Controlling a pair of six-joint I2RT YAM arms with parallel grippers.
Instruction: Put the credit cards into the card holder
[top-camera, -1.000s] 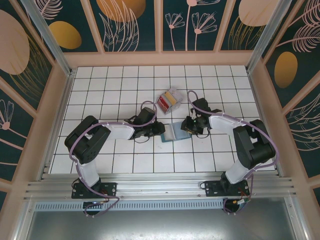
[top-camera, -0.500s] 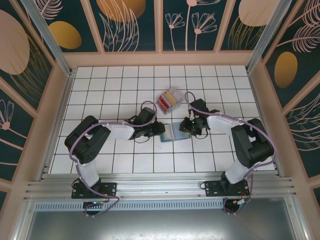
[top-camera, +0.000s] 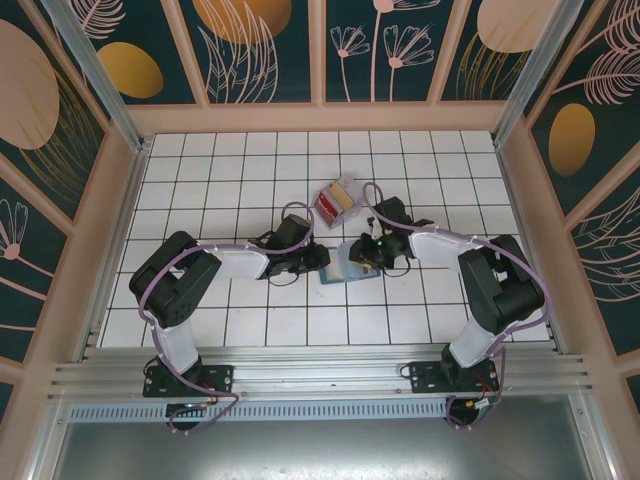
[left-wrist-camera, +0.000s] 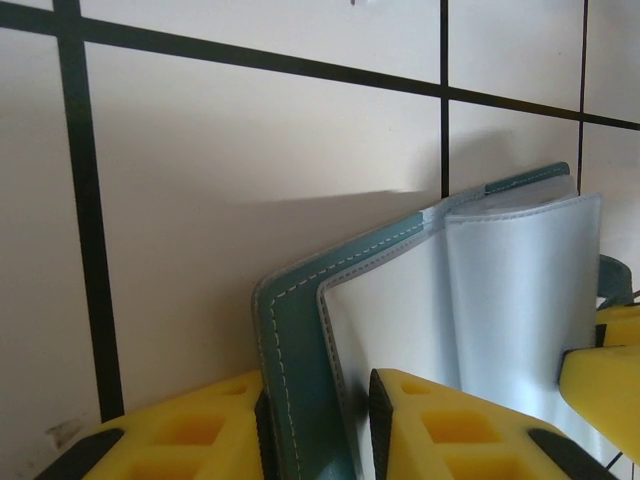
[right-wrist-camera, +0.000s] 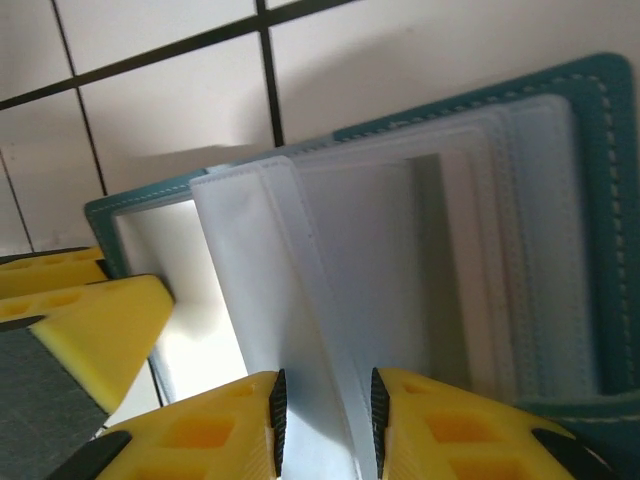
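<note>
The bench (top-camera: 200, 180) is a flat top of white square tiles (dark grout lines run between them), and most of the tiles lie bare. Two things lie on it. Near the middle, a little toward the near edge, the card holder (top-camera: 341, 271) sits open, its teal cover toward the tiles and its pale pocket pages fanned upward. Beyond it and apart, a small clear box (top-camera: 337, 197) rests askew to the grid, with red and yellow showing inside.

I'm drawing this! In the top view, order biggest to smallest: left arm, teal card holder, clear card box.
1. Left arm, by far.
2-3. Card holder and clear card box look about alike; the right pincer covers part of the holder.
</note>
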